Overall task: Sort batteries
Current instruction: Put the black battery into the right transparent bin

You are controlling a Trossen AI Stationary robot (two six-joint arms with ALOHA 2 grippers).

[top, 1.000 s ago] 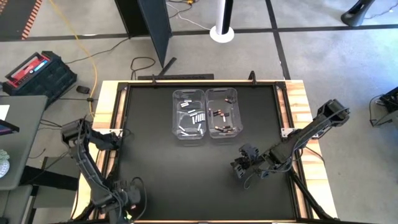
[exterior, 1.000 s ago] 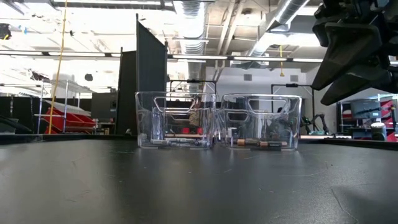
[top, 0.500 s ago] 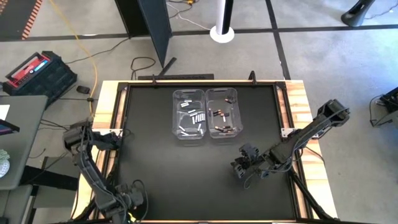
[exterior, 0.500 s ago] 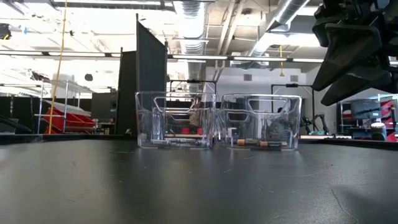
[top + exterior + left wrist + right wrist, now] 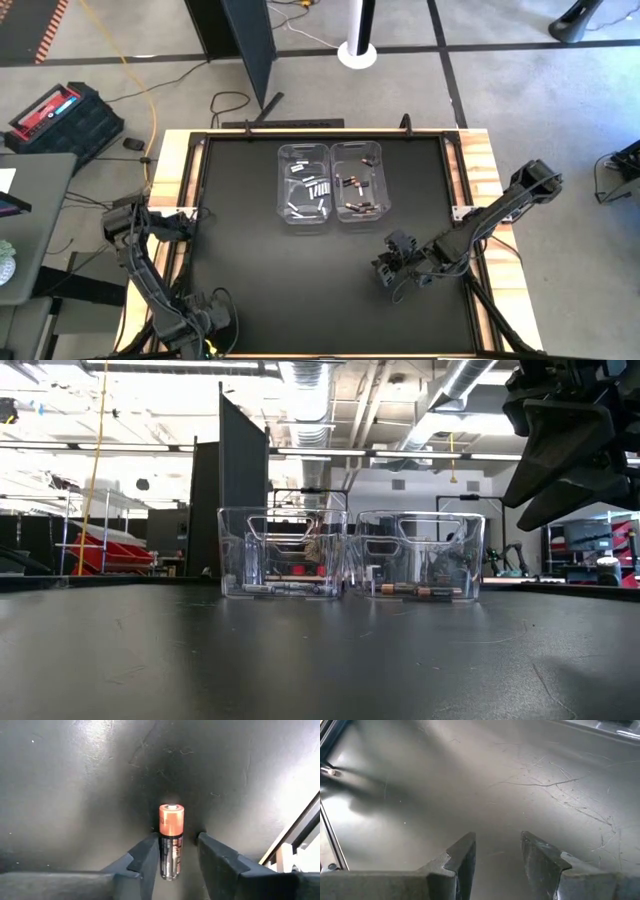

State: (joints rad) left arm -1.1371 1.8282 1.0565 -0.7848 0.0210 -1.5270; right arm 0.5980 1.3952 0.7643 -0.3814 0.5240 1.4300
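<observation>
Left gripper (image 5: pixel 172 852) straddled a copper-topped battery (image 5: pixel 171 840), not yet pinched.
An off-centre closure risked rolling it; right gripper (image 5: pixel 497 852) hung open, empty.

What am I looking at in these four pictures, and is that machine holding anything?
This is a robot with two dark jointed arms working at a black table, sorting batteries. One picture looks straight down, one looks level across the tabletop, and two come from cameras on the arms' wrists. In the middle stand two clear plastic bins side by side: the left bin holds silvery-white batteries, the right bin dark copper-toned ones. The left hand sits at the table's near left corner, its two fingers either side of a copper-topped black battery; one finger seems to touch it, but a firm grip isn't clear. The right hand hangs open over bare table, holding nothing.
</observation>
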